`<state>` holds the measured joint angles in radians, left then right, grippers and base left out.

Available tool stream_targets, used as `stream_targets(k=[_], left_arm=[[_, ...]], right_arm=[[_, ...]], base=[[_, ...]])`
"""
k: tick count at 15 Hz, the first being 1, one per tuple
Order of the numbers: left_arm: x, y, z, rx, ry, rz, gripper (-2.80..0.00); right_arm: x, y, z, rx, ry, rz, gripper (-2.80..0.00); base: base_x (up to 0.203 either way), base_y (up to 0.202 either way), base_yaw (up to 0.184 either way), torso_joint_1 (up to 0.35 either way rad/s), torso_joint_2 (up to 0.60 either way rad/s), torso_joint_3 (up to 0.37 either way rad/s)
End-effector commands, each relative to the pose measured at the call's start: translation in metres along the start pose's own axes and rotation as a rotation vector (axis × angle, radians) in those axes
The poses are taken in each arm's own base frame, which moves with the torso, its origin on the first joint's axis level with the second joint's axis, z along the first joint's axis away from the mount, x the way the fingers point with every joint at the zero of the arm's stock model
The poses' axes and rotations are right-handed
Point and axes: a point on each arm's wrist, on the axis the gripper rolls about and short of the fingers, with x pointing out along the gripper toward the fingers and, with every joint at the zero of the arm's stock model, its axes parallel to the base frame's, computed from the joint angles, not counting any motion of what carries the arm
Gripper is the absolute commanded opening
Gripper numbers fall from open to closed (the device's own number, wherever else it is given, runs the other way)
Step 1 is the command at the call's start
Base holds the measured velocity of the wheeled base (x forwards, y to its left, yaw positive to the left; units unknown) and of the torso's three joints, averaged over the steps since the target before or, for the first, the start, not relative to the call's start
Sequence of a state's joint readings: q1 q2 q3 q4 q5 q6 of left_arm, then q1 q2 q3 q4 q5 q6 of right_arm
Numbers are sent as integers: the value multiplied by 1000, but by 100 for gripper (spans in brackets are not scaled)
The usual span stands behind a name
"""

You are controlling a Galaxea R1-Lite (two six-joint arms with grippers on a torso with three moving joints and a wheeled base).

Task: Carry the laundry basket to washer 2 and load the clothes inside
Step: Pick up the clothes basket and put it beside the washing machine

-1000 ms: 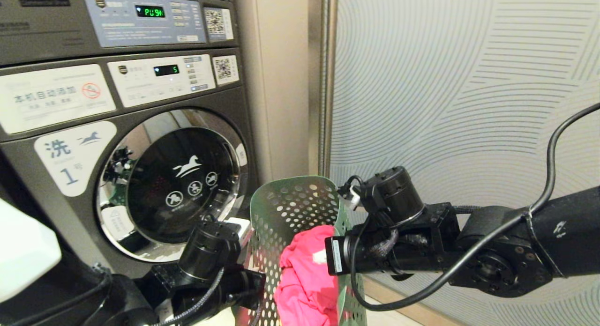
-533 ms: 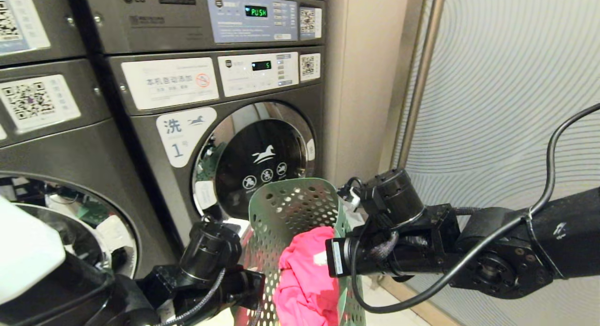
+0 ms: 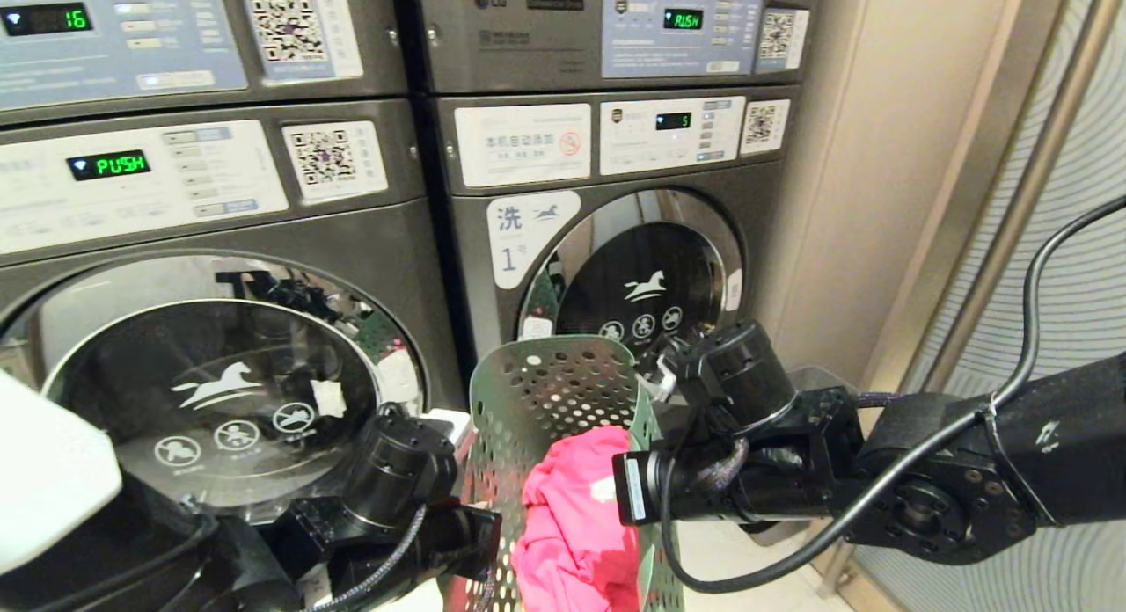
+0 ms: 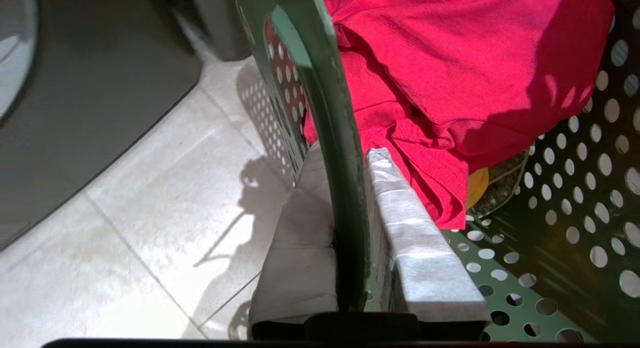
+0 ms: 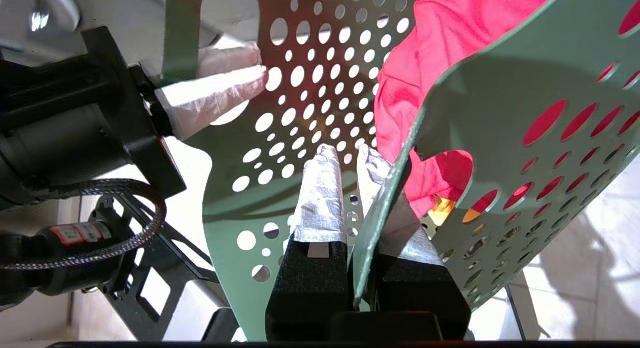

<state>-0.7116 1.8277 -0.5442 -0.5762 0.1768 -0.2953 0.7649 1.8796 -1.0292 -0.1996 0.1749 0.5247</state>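
I hold a green perforated laundry basket [image 3: 550, 392] off the floor between both arms. Red clothes [image 3: 576, 528] fill it, with a yellow piece [image 4: 477, 185] underneath. My left gripper [image 4: 345, 158] is shut on the basket's left wall [image 4: 330, 113], one taped finger [image 4: 415, 238] inside and one outside. The right gripper [image 5: 350, 158] is shut on the right wall [image 5: 395, 188] in the same way. Behind the basket stands the washer marked 1 [image 3: 642, 269], door shut. A second washer [image 3: 220, 375] stands to its left, door shut; its number is out of view.
Upper machines [image 3: 607, 32] are stacked on both washers. A beige pillar [image 3: 844, 199] and a line-patterned wall [image 3: 1082, 269] close off the right side. Pale floor tiles [image 4: 125, 213] lie under the basket.
The whole head view has swung left: washer 1 has slid to the right of the picture and the second washer has come into view. Both arms and the basket keep their hold and place.
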Motion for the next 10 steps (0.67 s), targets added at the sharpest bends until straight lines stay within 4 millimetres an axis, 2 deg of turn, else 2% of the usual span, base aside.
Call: stream_targets(k=[1, 10], left_arm=[[-2, -1, 1, -3, -10, -3, -280], [6, -4, 5, 0, -11, -6, -280]], right_arm=[[2, -2, -4, 5, 14, -6, -280], [5, -6, -10, 11, 33, -17, -280]], base=[[3, -6, 176, 2, -2, 6], [0, -8, 178, 3, 2, 2]])
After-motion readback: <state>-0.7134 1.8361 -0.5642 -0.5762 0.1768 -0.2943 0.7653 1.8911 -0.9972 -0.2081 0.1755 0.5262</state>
